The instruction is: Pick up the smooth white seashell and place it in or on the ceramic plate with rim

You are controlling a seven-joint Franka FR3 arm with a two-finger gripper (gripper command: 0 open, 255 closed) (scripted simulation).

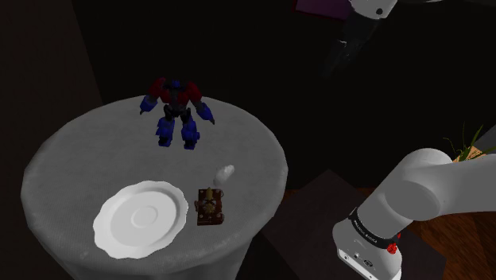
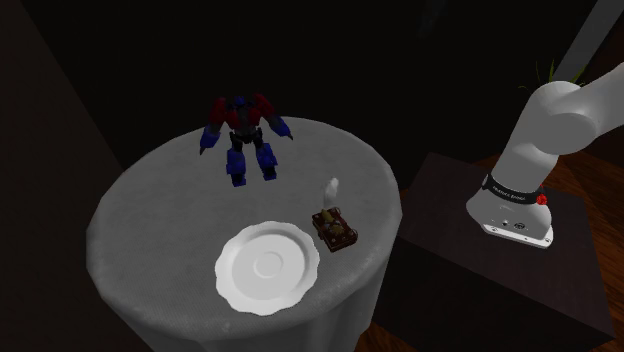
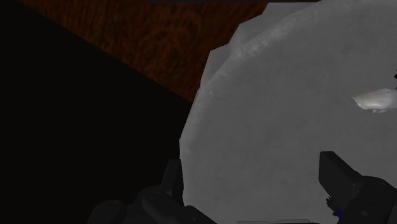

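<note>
Arm bent upward, gripper high beside round grey table, fingers apart (nothing between). Shell near plate; wooden floor, dim light.

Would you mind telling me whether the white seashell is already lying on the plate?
No, the seashell lies on the bare tabletop beyond the plate, next to a small brown object.

Two high views, one close.
Shoulder and second exterior views both look down on the round table from the arm's side, sharing its whole top; the wrist view looks close at its edge and the wooden floor.
</note>
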